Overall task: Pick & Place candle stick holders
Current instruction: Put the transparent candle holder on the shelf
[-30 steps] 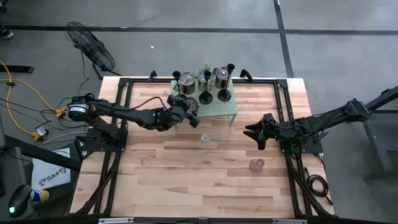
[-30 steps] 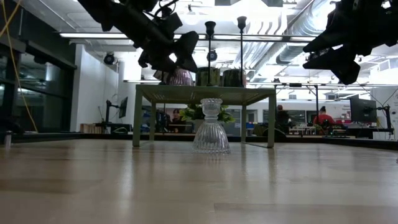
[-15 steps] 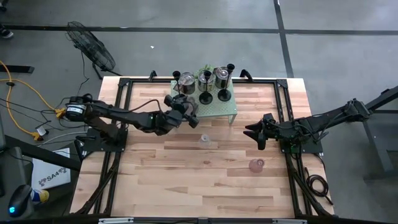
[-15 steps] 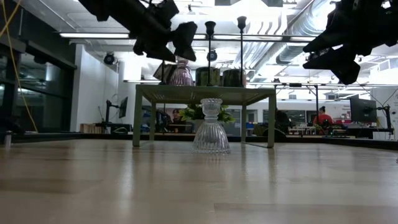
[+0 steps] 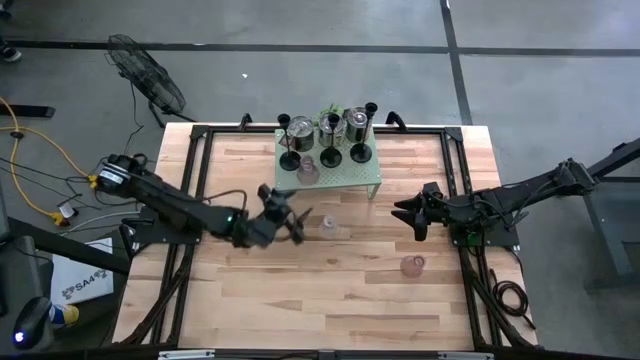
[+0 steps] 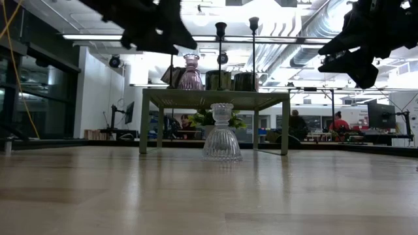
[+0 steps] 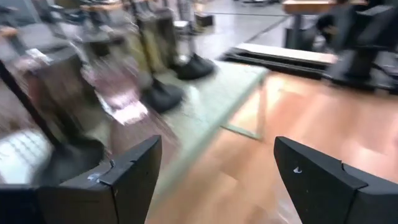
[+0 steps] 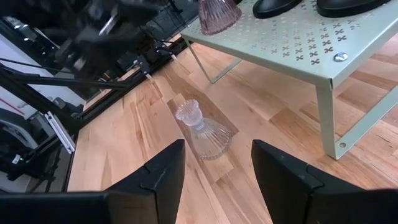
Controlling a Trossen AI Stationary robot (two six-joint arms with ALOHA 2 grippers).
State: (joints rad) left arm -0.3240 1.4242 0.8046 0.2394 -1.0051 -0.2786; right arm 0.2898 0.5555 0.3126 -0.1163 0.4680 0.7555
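Here the left gripper (image 5: 297,229) hovers open and empty beside the clear holder (image 5: 328,226); right gripper (image 5: 402,212) waits part-open.

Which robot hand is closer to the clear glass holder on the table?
Left. The left gripper hovers just beside the clear glass holder; the right gripper waits farther off on its other side.

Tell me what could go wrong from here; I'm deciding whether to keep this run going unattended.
1. The left end effector, open and empty, hangs close to the clear holder on the table; a careless sweep could tip it.
2. The pink holder stands near the rack edge beside black holders; a bump could topple them.
3. Another pink holder lies below the right end effector.
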